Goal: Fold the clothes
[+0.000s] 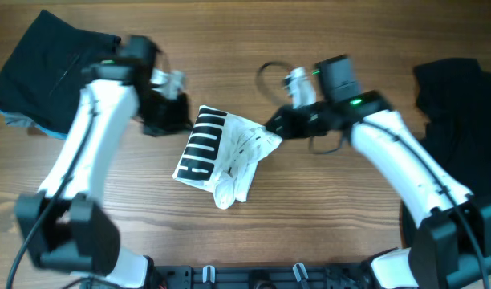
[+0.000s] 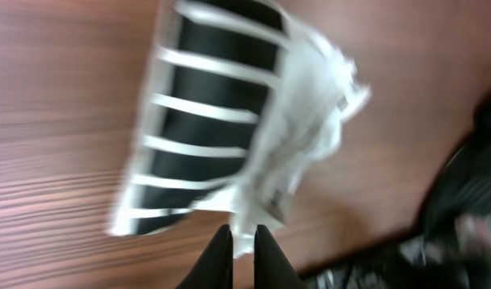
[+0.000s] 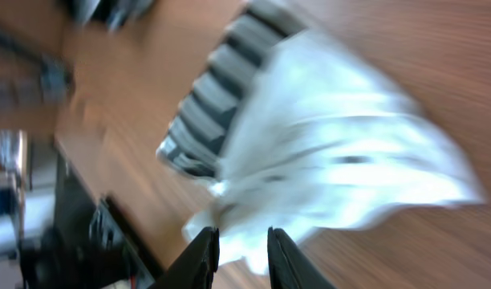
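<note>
Left gripper (image 2: 244, 241) almost pressed together, empty; right gripper (image 3: 239, 245) parted high above the cloth, empty. White T-shirt (image 1: 229, 152) lies bunched mid-scene. Looks like the spreading step; next needs corners pinched and pulled flat.

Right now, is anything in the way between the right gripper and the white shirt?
Nothing visible is. The right gripper is well above the shirt, with only fabric and bare table in front of it.
</note>
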Tool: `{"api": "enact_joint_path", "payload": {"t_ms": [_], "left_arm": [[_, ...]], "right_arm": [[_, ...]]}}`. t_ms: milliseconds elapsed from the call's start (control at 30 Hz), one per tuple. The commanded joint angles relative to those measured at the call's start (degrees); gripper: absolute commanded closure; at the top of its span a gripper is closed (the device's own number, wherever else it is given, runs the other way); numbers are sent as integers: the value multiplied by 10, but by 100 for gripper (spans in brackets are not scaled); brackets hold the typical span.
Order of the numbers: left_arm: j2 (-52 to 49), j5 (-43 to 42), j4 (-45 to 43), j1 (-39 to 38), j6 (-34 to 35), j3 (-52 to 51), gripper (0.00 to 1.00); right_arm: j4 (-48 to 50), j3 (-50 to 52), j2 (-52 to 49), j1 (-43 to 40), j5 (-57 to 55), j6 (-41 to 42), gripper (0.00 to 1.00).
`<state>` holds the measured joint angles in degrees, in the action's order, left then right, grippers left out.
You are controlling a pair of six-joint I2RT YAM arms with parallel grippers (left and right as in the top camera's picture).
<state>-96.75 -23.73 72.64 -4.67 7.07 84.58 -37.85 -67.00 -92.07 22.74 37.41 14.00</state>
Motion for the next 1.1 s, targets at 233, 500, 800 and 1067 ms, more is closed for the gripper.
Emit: {"api": "enact_joint_path", "payload": {"t_ms": [233,500,800,1067], "left_arm": [[10,43,-17,144,-8,5,87],[10,43,-14,144,-8,5,88],[10,51,-20,128,-11,5,71],[10,54,-28,128,-11,5,67]], "right_arm": [[76,-6,-138,209,-68,116,64],[-188,-6,-144,154,-239,232,96],[-79,-6,-47,128,-110,29,40],[-33,-6,-117,195,-122,90,35]]}}
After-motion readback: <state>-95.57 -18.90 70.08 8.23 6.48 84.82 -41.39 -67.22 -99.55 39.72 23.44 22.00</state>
